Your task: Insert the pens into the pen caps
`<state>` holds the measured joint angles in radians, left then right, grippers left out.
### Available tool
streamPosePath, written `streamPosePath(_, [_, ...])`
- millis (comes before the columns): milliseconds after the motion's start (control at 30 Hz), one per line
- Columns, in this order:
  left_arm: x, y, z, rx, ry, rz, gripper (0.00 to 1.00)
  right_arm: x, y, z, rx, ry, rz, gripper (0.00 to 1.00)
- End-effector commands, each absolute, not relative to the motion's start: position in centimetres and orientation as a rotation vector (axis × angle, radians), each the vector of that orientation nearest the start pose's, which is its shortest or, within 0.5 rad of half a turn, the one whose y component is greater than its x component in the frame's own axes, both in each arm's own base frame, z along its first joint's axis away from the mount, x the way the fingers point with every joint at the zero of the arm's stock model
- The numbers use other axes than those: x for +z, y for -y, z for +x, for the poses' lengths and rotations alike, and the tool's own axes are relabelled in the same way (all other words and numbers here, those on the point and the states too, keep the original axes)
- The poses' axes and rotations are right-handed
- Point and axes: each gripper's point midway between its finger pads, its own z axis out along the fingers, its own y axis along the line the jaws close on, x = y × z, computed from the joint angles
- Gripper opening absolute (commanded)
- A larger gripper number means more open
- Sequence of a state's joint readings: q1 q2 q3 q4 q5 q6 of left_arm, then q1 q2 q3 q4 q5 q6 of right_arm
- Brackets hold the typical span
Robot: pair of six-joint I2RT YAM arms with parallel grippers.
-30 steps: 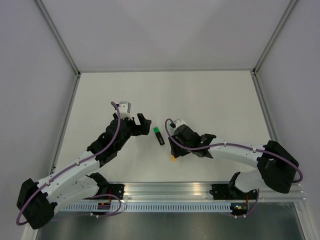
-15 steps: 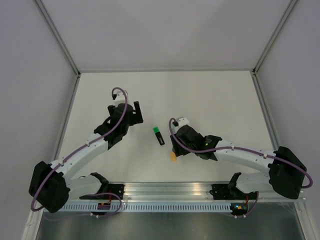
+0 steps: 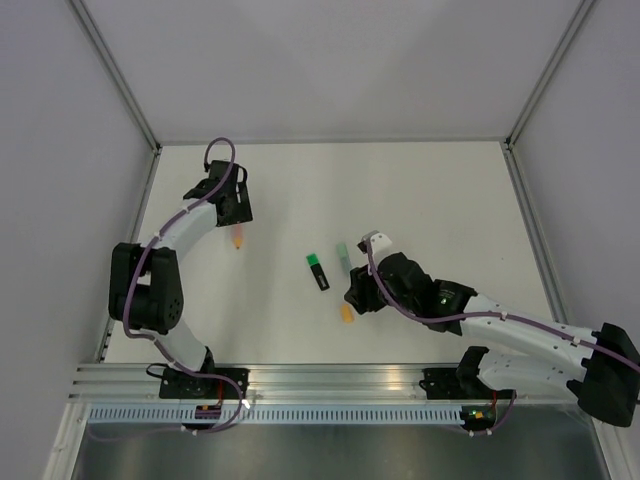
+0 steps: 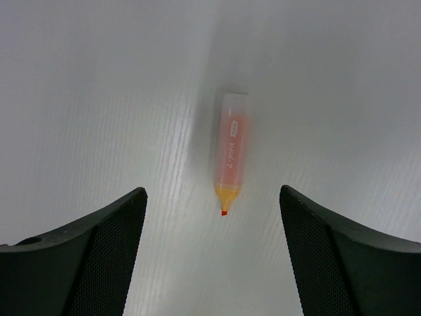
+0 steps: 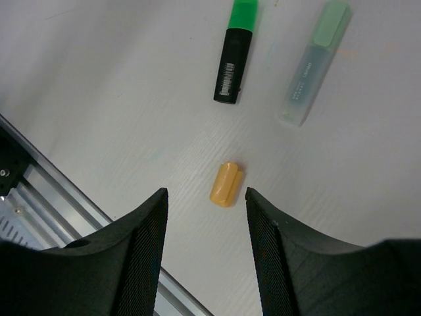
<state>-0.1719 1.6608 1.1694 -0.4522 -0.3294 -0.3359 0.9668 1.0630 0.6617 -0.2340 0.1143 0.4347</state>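
Observation:
The pale pink-orange pen lies uncapped on the table, its orange tip pointing at my left gripper. That gripper is open and empty just short of the tip. In the top view the pen lies at the far left, just in front of the left gripper. The orange-yellow cap lies just ahead of my open right gripper, level with its fingertips; in the top view it lies next to the right gripper. The black pen with a green end lies beyond it. No loose green cap shows.
A pale green translucent marker lies beside the black pen, to its right; it also shows in the top view. A metal rail runs along the near table edge. Grey walls enclose the left, back and right sides.
My left arm has swung out to the far left and now points at the pink-orange pen. My right gripper has risen, uncovering the pale green marker.

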Motion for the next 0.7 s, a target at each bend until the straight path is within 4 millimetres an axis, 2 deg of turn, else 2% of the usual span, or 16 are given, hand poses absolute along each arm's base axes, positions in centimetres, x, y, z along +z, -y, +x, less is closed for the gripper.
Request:
streamPosePath(0, [11.7, 3.3, 41.5, 0.186, -2.449, -0.069, 0.86, 15.1, -27.3, 17.6, 0.77, -2.121, -0.577, 0.57])
streamPosePath(33, [12.8, 3.6, 42.3, 0.177, -2.433, -0.015, 0.86, 15.3, -27.6, 17.2, 0.8, -2.112, -0.591, 0.57])
streamPosePath(100, [11.7, 3.8, 42.1, 0.174, -2.509, 0.014, 0.83, 16.1, -27.5, 16.9, 0.831, -2.087, -0.592, 0.57])
streamPosePath(133, [12.4, 3.8, 42.9, 0.181, -2.503, -0.006, 0.8, 16.2, -27.5, 16.8, 0.834, -2.085, -0.592, 0.57])
streamPosePath(167, [11.1, 3.5, 42.9, 0.209, -2.543, -0.022, 0.79, 16.6, -27.3, 16.7, 0.842, -2.071, -0.588, 0.57])
streamPosePath(233, [10.3, 3.2, 42.9, 0.211, -2.582, -0.076, 0.76, 17.0, -27.2, 16.6, 0.851, -2.056, -0.584, 0.57])
streamPosePath(367, [7.0, 3.6, 42.4, 0.205, -2.67, -0.141, 0.71, 17.6, -26.9, 16.4, 0.866, -2.03, -0.575, 0.57])
streamPosePath(500, [5.8, 3.0, 42.2, 0.254, -2.69, -0.238, 0.69, 17.6, -27.1, 15.9, 0.9, -2.026, -0.597, 0.57])
streamPosePath(667, [5.7, 2.5, 42.1, 0.236, -2.687, -0.375, 0.61, 17.7, -27.3, 15.7, 0.916, -2.026, -0.603, 0.57])
